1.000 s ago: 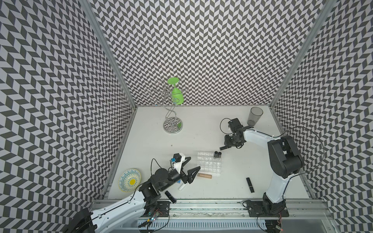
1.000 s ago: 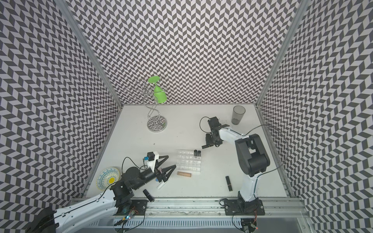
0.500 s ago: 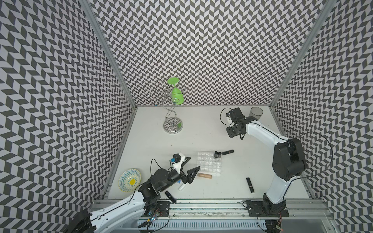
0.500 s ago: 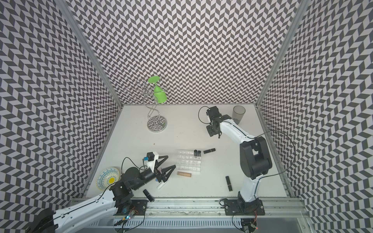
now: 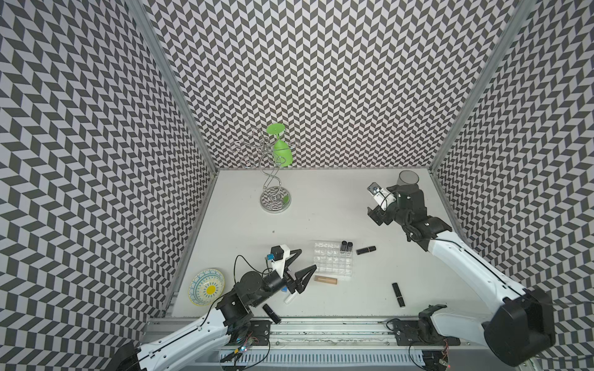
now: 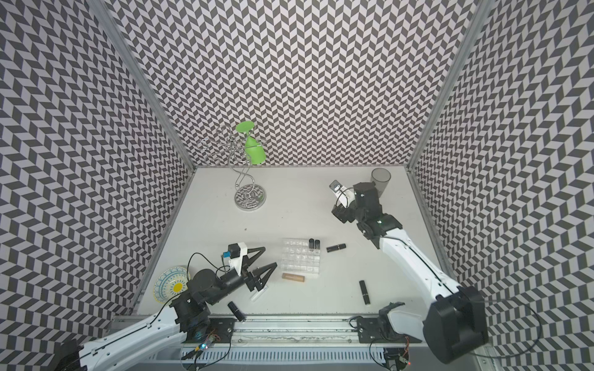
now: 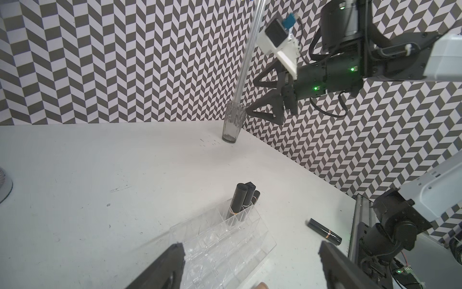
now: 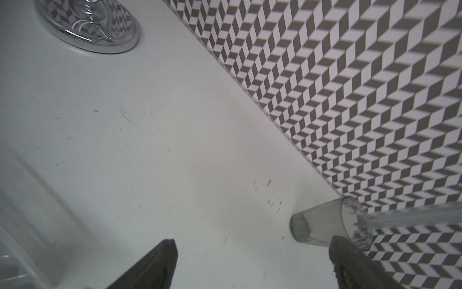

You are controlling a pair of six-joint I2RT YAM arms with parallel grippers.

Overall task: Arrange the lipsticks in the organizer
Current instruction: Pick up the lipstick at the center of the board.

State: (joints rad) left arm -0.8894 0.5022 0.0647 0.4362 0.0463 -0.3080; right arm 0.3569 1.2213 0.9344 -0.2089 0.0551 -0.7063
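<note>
Left wrist view shows the left fingers (image 7: 165,270) spread wide and empty, with the organizer (image 7: 225,250) lying just ahead, between them. Two black lipsticks (image 7: 241,200) stand upright in its far cells. In both top views a third black lipstick (image 5: 365,250) lies on the table (image 5: 321,208) just beside that corner. The tan lipstick (image 5: 325,280) lies along the organizer's near edge, close to the left fingertips. The white lipstick (image 5: 289,298) lies below the left fingers, partly hidden by them. A front black lipstick (image 5: 271,313) and a right black lipstick (image 5: 398,294) lie well apart from the organizer. The right fingers (image 8: 150,267) are released too and hold nothing. They are raised near the tumbler (image 8: 322,225), far from every lipstick.

I judge the tubes to be light, stiff and glossy, so they can slip or roll. A hold across the middle of the body seems safest, and each tube must be turned upright for a cell. The organizer also looks light and may slide if pushed.
</note>
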